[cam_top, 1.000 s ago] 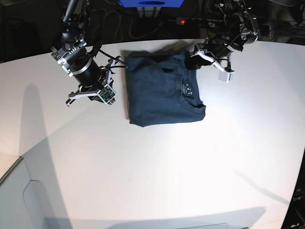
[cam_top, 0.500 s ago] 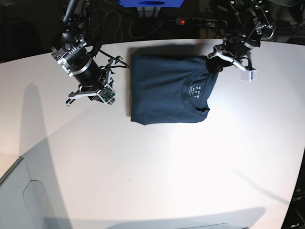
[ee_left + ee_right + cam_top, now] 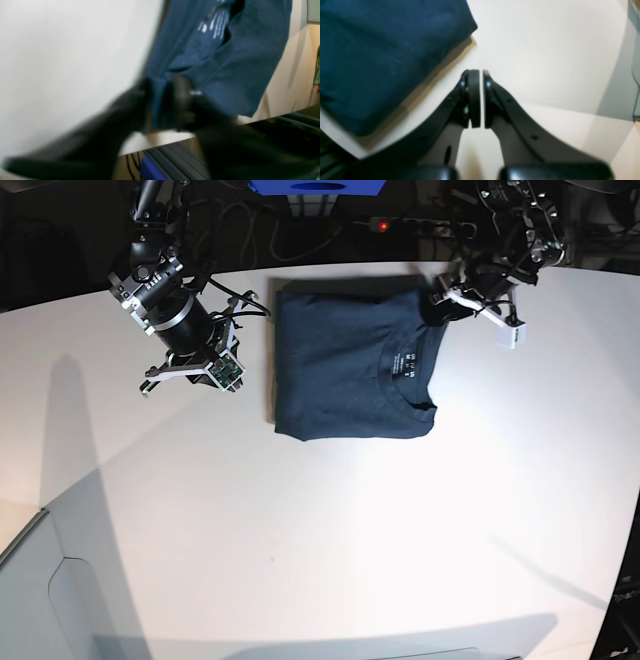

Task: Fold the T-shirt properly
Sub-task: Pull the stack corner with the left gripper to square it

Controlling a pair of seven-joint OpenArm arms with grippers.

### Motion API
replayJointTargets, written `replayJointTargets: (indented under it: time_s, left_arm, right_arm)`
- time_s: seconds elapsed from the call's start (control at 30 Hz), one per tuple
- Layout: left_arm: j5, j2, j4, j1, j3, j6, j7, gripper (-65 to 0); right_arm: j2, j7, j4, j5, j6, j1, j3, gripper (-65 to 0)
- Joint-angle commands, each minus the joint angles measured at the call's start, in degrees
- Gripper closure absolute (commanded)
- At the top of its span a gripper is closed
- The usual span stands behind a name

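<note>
Both arms are black, with loose black cables along them. The right arm [image 3: 160,285] has a silver ribbed collar and a white bracket carrying a green circuit board. The left arm [image 3: 505,255] bears a white camera block. The right gripper [image 3: 477,98] has smooth black curved fingers with small screw holes.

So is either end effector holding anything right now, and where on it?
Right end effector: shut on nothing, beside the dark navy-blue cotton T-shirt. Left end effector: at the far collar-side corner, cloth between its fingers, but blur hides whether it grips.
</note>
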Motion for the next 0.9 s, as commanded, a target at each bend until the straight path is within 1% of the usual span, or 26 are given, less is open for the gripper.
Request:
replayJointTargets:
  time_s: [0.0,0.07,0.1,0.2,0.33,0.4,0.43,0.5,0.63,0.8,0.87]
  left_arm:
    - [-1.1,-0.4,1.0,0.3,-0.3,-0.2,-0.5,-24.2]
    - [-1.2,-0.7,1.1,1.1,-0.4,-0.6,-0.5,-29.6]
    - [-1.2,-1.4,2.0,1.1,-0.5,-0.6,-0.5,-30.4]
    - [-2.1,-1.6,4.9,1.8,-0.5,-0.7,-0.5,-30.5]
    - [-6.5,-1.7,9.3,2.1,-0.5,-0.2,-0.5,-30.8]
    - [-7.2,-1.7,9.8,1.8,-0.5,-0.2,-0.9,-30.8]
    - [-6.7,-1.6,9.3,1.6,-0.4,-0.2,-1.1,-30.8]
    - [-5.2,-1.4,7.1,-1.3,-0.2,-0.2,-1.1,-30.8]
    - [-1.3,-0.6,-1.3,-6.7,-0.1,-0.2,-0.7,-30.8]
    - [-0.9,-0.8,-3.8,-8.4,0.0,-0.2,-0.9,-31.2]
    - [-0.9,-0.7,-3.8,-8.9,0.1,-0.2,-1.0,-33.5]
  right_arm:
    - [0.1,1.3,1.3,0.8,0.6,0.0,0.0,-0.1]
    - [0.1,1.3,1.4,0.8,0.6,0.0,0.0,-0.1]
    - [0.1,1.3,1.4,0.8,0.6,0.0,0.0,-0.1]
    - [0.1,1.3,1.4,0.8,0.6,-0.1,0.0,-0.1]
    - [0.7,1.3,1.5,0.7,0.6,-0.1,0.1,-0.1]
    - [0.9,1.3,1.5,0.7,0.6,-0.1,0.1,-0.1]
    - [0.9,1.3,1.5,0.7,0.6,-0.1,0.1,-0.1]
    - [1.0,1.3,1.5,0.7,0.6,-0.1,0.1,-0.1]
    - [1.0,1.3,1.5,0.7,0.6,-0.1,0.1,-0.1]
    - [1.2,1.3,1.5,0.7,0.6,-1.0,0.1,-0.1]
    - [1.7,1.3,1.5,0.7,0.6,-1.1,0.1,-0.1]
